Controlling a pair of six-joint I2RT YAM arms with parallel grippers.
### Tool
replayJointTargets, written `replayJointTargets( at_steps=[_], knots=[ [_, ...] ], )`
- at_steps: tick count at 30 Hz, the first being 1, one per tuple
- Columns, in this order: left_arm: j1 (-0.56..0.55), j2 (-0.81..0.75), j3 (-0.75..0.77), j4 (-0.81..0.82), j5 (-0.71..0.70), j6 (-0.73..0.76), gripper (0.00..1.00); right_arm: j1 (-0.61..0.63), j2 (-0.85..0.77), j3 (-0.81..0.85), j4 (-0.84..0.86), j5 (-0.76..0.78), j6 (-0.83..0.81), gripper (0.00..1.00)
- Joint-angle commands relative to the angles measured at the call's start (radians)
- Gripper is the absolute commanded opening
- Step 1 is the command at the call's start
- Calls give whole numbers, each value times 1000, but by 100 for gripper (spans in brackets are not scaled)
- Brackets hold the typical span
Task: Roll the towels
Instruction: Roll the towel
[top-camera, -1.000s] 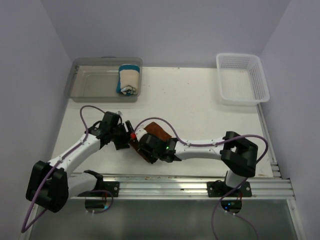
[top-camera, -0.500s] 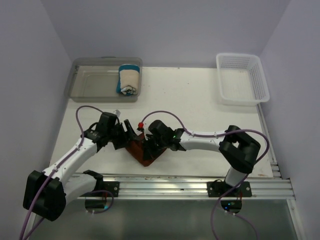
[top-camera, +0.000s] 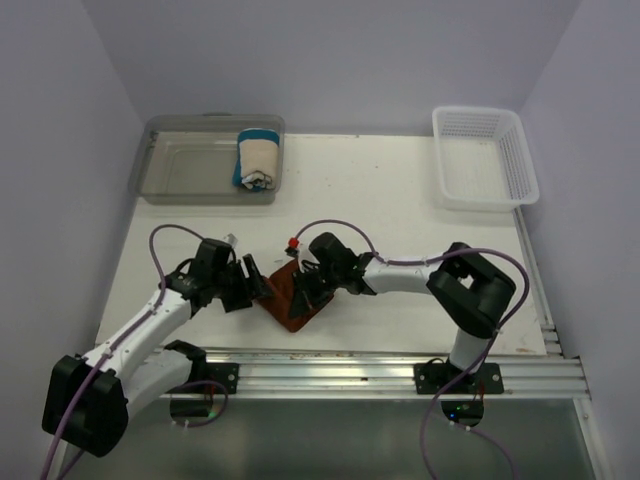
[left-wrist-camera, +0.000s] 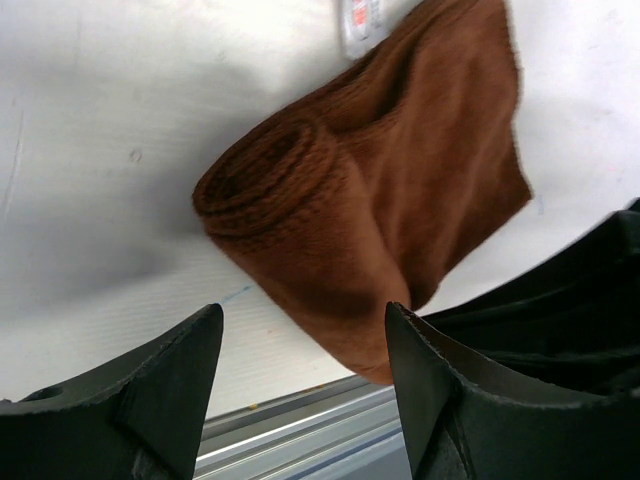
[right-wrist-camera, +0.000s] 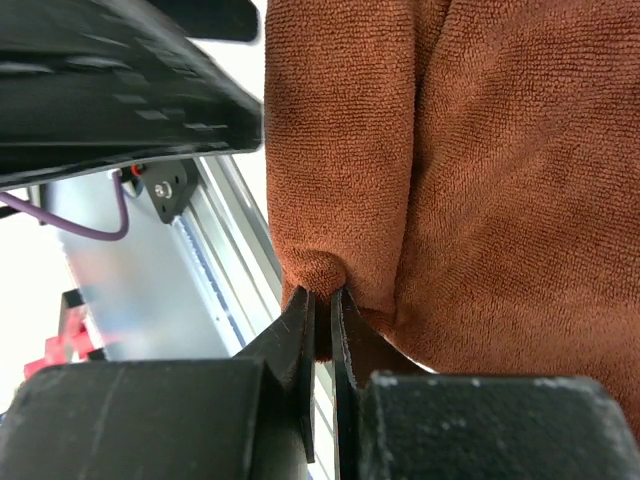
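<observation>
The rust-brown towel (top-camera: 290, 306), partly rolled, lies on the table (top-camera: 400, 200) near its front edge, between the 2 arms. The right gripper (right-wrist-camera: 322, 300) pinches a fold at its edge, while the left gripper (left-wrist-camera: 300, 318) is spread wide just beside the rolled end. The cream towel (top-camera: 257, 158) sits in the clear bin (top-camera: 192, 167).

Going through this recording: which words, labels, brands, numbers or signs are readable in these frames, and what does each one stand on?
No text can be read in any view.
White tag at the edge of the rust-brown towel: it carries print, but too blurred to read.
Cream towel in the clear bin: dark marks at its near end, too small to read.
</observation>
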Motion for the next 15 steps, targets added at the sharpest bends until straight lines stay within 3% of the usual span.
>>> replayJointTargets(
  at_steps=[1, 15],
  knots=[
    [6, 23, -51, 47, -2, 3, 69, -14, 24, -21, 69, -60, 47, 0],
    [6, 3, -157, 218, -3, -56, 69, -48, 61, -55, 147, -122, 91, 0]
  ],
)
